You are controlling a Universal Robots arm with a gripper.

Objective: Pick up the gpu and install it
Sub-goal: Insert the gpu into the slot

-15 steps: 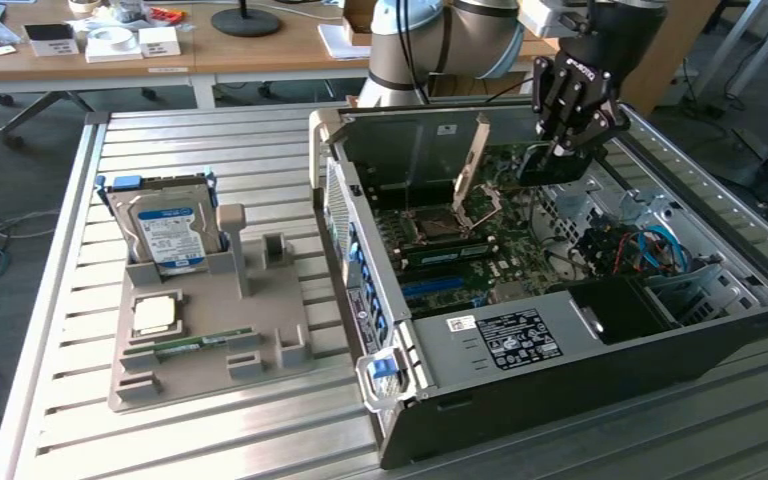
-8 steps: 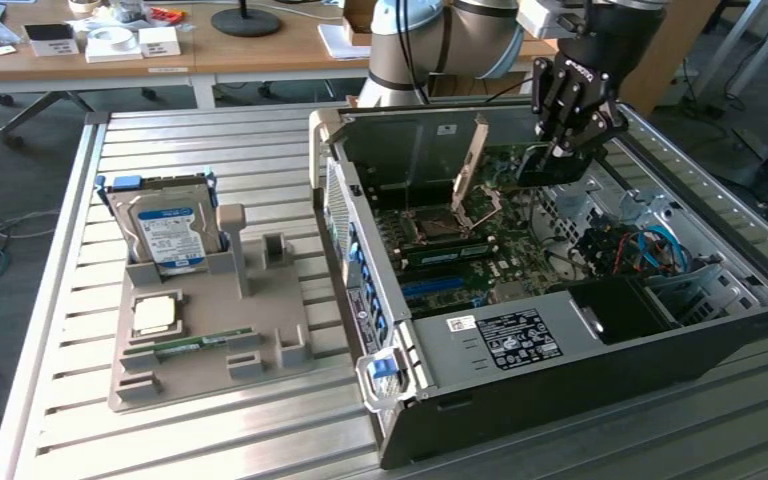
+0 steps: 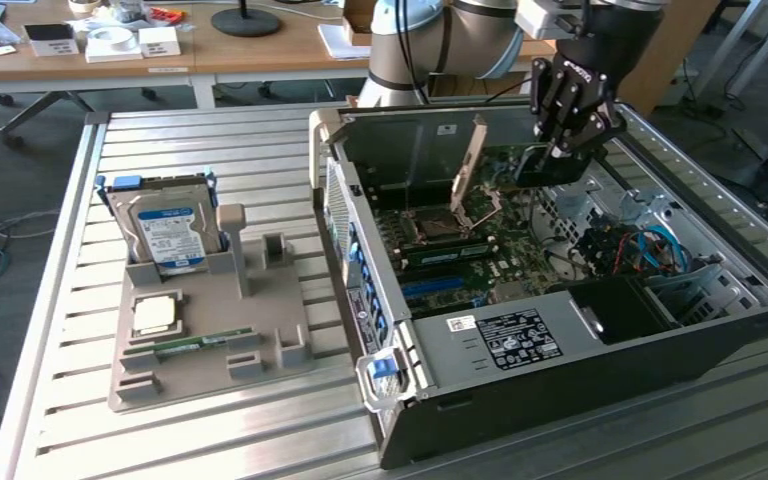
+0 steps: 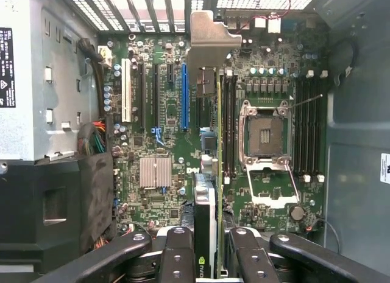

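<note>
Past the hard drive [image 3: 168, 235] at the exterior view's left and over the open case [image 3: 491, 390], our gripper [image 3: 568, 140] pinches the gpu [image 4: 206, 234] edge-on above the motherboard [image 4: 256, 201], so we judge it best kept upright and square to the blue slot [image 4: 184, 97].

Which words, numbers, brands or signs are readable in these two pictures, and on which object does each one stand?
Little reads clearly enough to quote.
Blue label on the hard drive: print too small.
Black sticker on the computer case: white print, too small.
Black label on the silver cage: blurred.
White sticker on the case wall: blurred, cut off.
Green logo mark on the gpu: "NVIDIA" legible beside it.
</note>
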